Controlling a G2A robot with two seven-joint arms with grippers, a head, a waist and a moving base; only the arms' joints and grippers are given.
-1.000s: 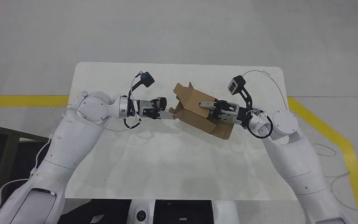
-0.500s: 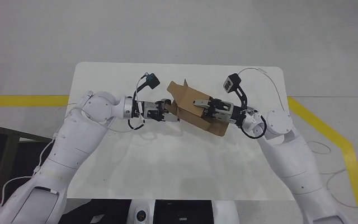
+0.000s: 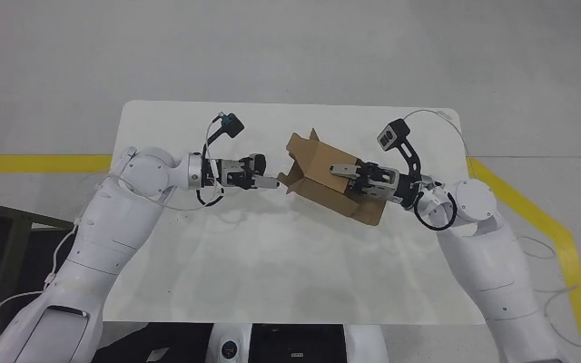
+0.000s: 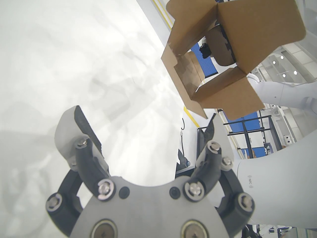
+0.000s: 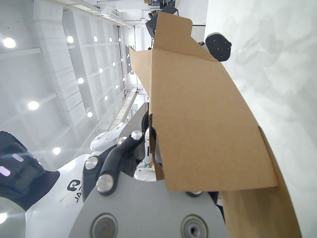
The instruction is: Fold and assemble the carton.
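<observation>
I have the top camera looking straight down on the table [image 3: 272,263]; both wrist cameras sit close, sharing the box [image 4: 257,20].

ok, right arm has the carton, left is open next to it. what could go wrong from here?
1. The right gripper pinches just one wall of the carton; a push from the left gripper could twist it or make it slip.
2. The flaps splay outward; the open fingers could catch an edge instead of folding it.
</observation>
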